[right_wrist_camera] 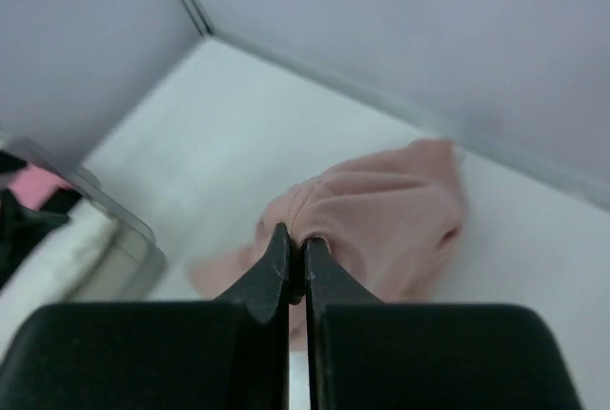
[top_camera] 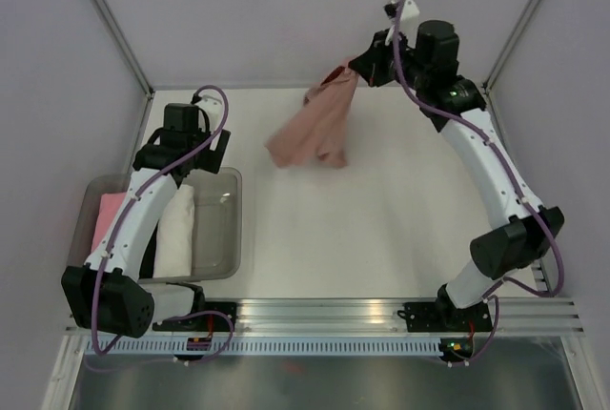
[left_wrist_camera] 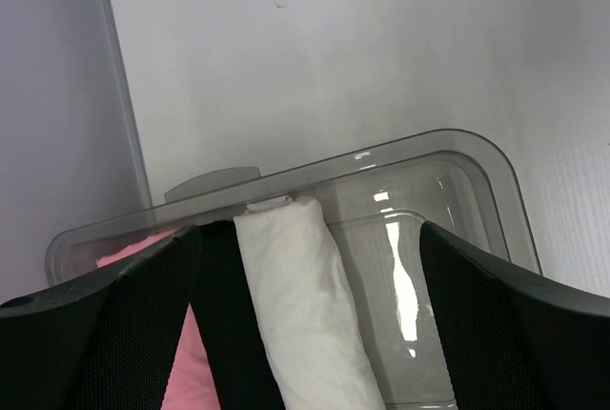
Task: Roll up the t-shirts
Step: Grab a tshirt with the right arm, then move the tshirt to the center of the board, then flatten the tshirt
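Observation:
A dusty-rose t-shirt (top_camera: pixel 315 129) hangs bunched from my right gripper (top_camera: pixel 362 65), lifted over the far middle of the table, with its lower end near the surface. In the right wrist view the right gripper (right_wrist_camera: pixel 295 241) is shut, pinching a fold of the t-shirt (right_wrist_camera: pixel 381 205). My left gripper (top_camera: pixel 191 157) hovers over the clear bin (top_camera: pixel 229 238) at the left. In the left wrist view the left gripper (left_wrist_camera: pixel 310 231) is open wide and empty above a white rolled cloth (left_wrist_camera: pixel 305 305).
The clear bin (left_wrist_camera: pixel 429 143) holds a pink roll (top_camera: pixel 110 219), a white roll (top_camera: pixel 176 229) and a black roll (left_wrist_camera: pixel 224 315) side by side. Its corner shows in the right wrist view (right_wrist_camera: pixel 124 248). Enclosure walls stand on the left, back and right.

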Robot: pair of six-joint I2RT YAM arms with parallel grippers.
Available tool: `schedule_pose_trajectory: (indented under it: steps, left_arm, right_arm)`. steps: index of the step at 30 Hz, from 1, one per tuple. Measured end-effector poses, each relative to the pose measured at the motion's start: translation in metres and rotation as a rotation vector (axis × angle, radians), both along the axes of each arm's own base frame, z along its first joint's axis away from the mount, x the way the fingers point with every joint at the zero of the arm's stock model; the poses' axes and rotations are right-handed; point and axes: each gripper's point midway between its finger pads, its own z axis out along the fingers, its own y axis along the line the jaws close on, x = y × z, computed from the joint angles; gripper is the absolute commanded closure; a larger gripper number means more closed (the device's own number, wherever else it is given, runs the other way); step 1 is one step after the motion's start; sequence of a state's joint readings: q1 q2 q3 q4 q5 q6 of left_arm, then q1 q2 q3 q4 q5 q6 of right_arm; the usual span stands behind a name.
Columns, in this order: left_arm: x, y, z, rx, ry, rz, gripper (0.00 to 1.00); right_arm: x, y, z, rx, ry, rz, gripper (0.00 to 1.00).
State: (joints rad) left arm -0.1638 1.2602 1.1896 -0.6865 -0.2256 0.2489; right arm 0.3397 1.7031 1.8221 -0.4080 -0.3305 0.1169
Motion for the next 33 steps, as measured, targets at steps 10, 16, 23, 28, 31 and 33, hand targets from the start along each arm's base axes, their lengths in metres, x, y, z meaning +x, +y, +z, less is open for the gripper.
schedule_pose_trajectory:
  steps: [10,16,23,28,31,33]
  left_arm:
    - [0.008,-0.011,0.023,-0.015,-0.041,-0.084,0.09]
    - [-0.002,-0.031,0.012,-0.086,0.018,-0.182,0.18]
    - [-0.014,-0.082,-0.011,-0.146,0.13,-0.366,0.23]
    - [-0.032,-0.14,-0.039,-0.12,0.238,-0.569,0.23]
    - [-0.035,-0.158,-0.058,-0.117,0.316,-0.615,0.24]
    - [-0.032,-0.171,-0.065,-0.107,0.344,-0.642,0.22]
  right_arm:
    - [-0.03,-0.024,-0.032,0.175,0.132,-0.061,1.0]
    - [-0.071,-0.104,-0.22,0.095,0.593,-0.316,0.54]
    - [-0.087,-0.202,-0.262,-0.031,0.7,-0.641,0.38]
    - [-0.068,-0.2,-0.233,-0.066,0.596,-0.638,0.43]
    - [-0.052,-0.176,-0.211,-0.104,0.523,-0.575,0.43]
    - [-0.038,-0.147,-0.201,-0.125,0.487,-0.503,0.42]
